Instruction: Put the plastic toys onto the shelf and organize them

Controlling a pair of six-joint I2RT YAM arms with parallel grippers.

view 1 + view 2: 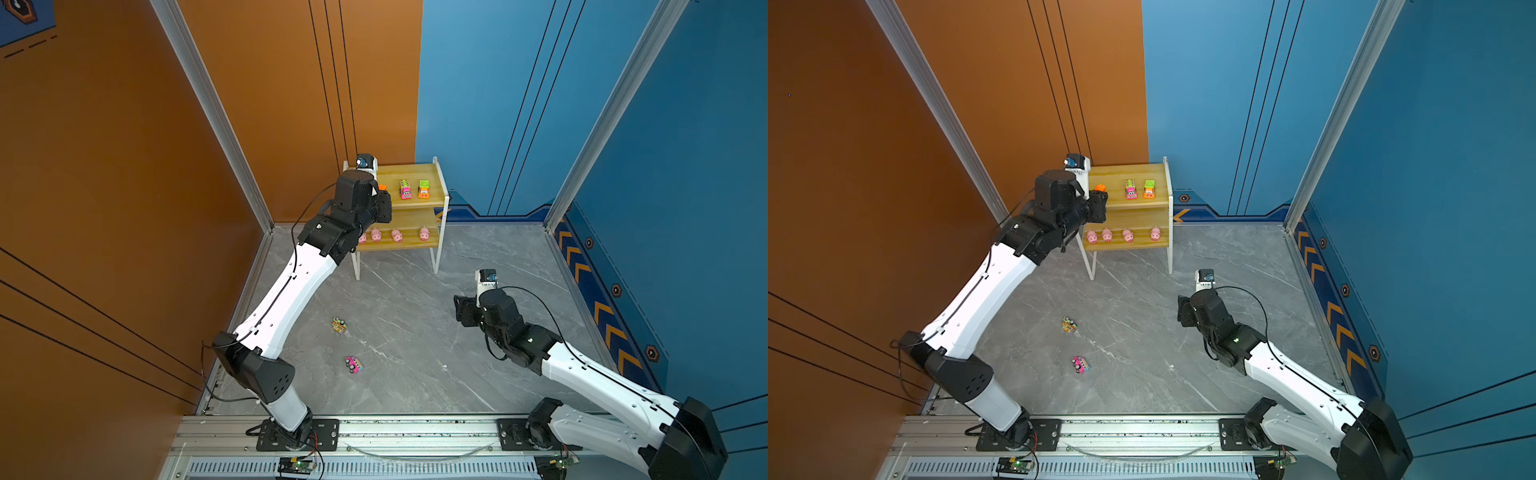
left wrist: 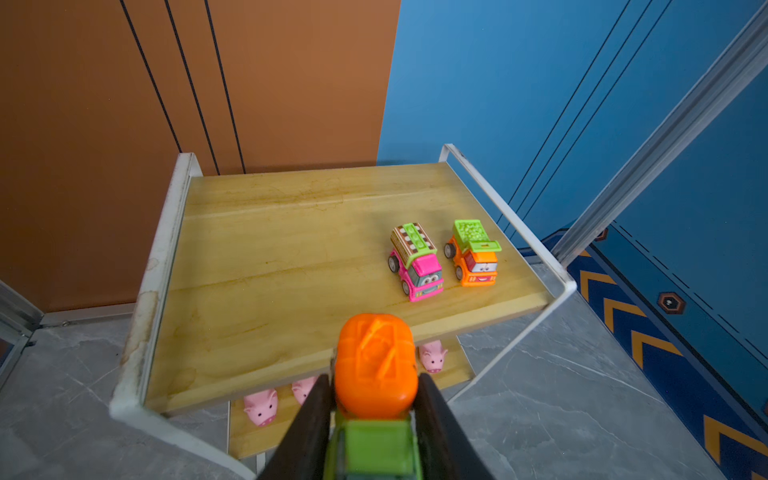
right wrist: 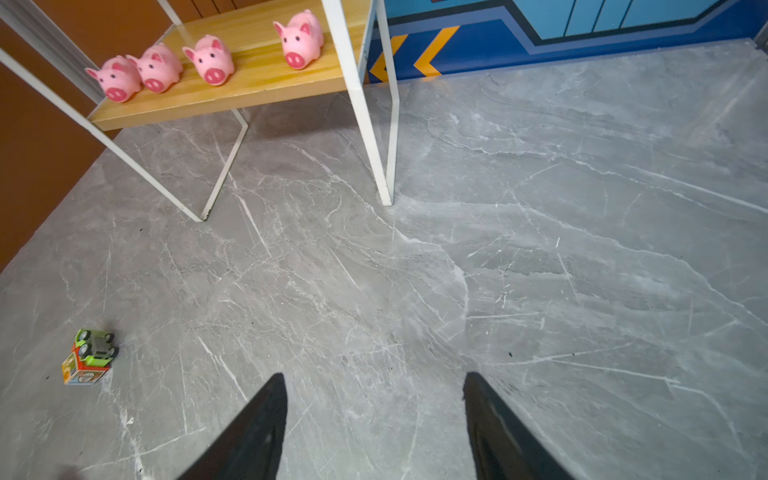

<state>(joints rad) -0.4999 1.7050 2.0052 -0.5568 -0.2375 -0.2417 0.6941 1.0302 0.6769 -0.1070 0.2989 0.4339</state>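
My left gripper (image 2: 375,384) is shut on a green vehicle with an orange drum (image 2: 376,365), held over the front edge of the shelf's (image 2: 270,257) top board, left of a pink truck (image 2: 415,262) and an orange truck (image 2: 473,253). Several pink pigs (image 3: 212,62) stand in a row on the lower board. On the floor, a green and orange vehicle (image 1: 340,325) lies tipped over and a pink vehicle (image 1: 353,364) lies nearer the rail. My right gripper (image 3: 374,386) hangs open and empty over bare floor, right of both.
The shelf (image 1: 415,172) stands against the back wall where its orange part (image 1: 124,166) meets its blue part (image 1: 498,104). Its thin white legs (image 3: 365,124) reach the grey marble floor (image 1: 415,332). The arms' mounting rail (image 1: 415,432) runs along the front.
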